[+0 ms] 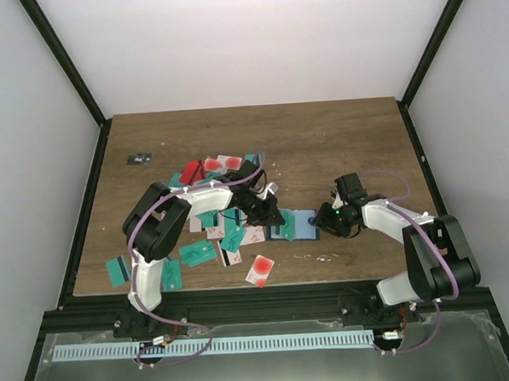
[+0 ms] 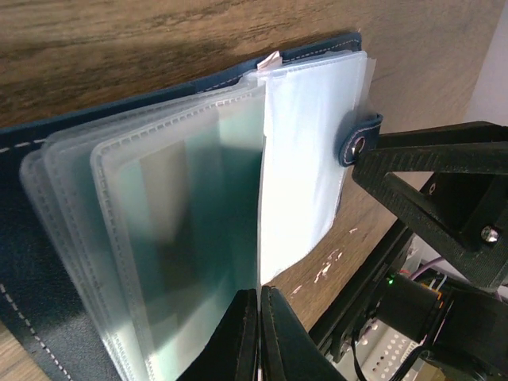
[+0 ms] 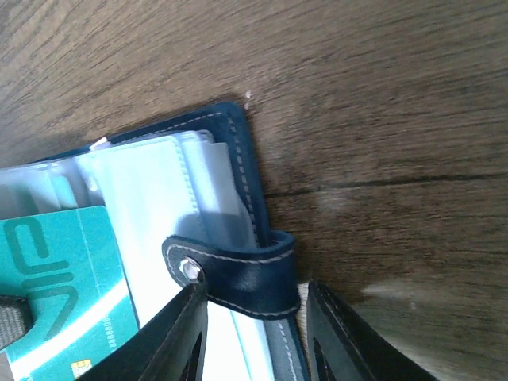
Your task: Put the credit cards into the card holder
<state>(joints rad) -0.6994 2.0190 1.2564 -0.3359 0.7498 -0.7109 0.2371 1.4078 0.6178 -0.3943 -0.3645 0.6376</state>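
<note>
The navy card holder [image 1: 297, 226] lies open at the table's middle, its clear sleeves fanned out in the left wrist view [image 2: 159, 230]. Its clasp tab [image 3: 238, 274] curls over the right cover edge. My left gripper [image 1: 271, 212] is shut on a thin teal card, seen edge-on [image 2: 260, 198] and standing over the sleeves. The same card shows in the right wrist view [image 3: 55, 278]. My right gripper [image 1: 323, 224] is partly open, its jaws straddling the holder's right edge and the tab [image 3: 255, 292]. Several teal, red and white credit cards [image 1: 198, 253] lie scattered to the left.
A white card with a red blotch [image 1: 259, 270] lies near the front edge. A teal card [image 1: 118, 269] sits at the far left edge. A tiny black-grey object [image 1: 138, 158] lies at the back left. Black frame posts border the table.
</note>
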